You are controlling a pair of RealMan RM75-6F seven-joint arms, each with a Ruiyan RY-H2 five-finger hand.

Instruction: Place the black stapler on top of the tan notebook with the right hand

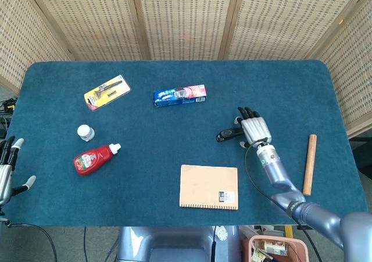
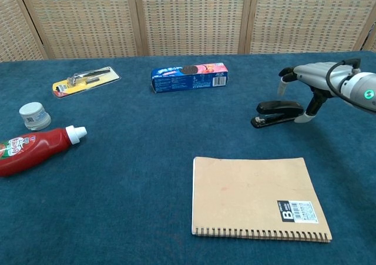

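The black stapler [image 1: 228, 135] [image 2: 276, 113] lies on the blue table right of centre. The tan spiral notebook [image 1: 209, 186] [image 2: 255, 197] lies flat near the front edge, closer to me than the stapler. My right hand [image 1: 253, 128] [image 2: 312, 77] hovers at the stapler's right end, fingers spread and arched above it, with the thumb tip low beside that end. It grips nothing. My left hand [image 1: 7, 169] hangs open off the table's front left corner, seen in the head view only.
A blue cookie box [image 1: 179, 94] [image 2: 189, 77] lies at the back centre. A yellow blister pack [image 1: 106, 92], a white jar [image 1: 85, 132] and a red ketchup bottle [image 1: 93, 159] sit on the left. A wooden stick [image 1: 308, 164] lies at the right edge.
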